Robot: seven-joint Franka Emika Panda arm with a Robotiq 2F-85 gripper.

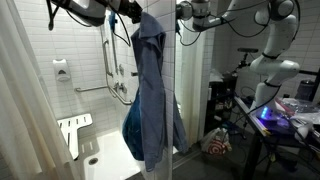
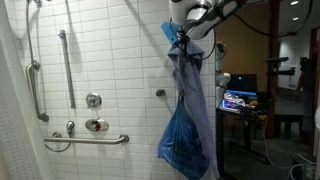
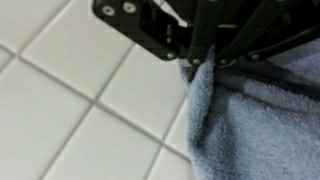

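Gripper (image 3: 204,60) pinches the top of the blue towel (image 2: 188,110), which hangs straight below it.

towel (image 2: 188,100) below hand (image 2: 179,36), grab bar (image 2: 85,140) — left

Obstacles: blue towel (image 2: 186,105), hanging full length from the claw (image 2: 178,38), just beside the tiled wall (image 2: 120,50); wall peg (image 2: 158,92) near the towel's edge; grab bars (image 2: 67,65), shower valve (image 2: 93,100) and hose (image 1: 105,45) well apart along the wall; folding seat (image 1: 73,133) and curtain (image 1: 20,110) opposite.
Free room: bare tile between peg and valve; stall floor (image 1: 112,158) beside the seat.
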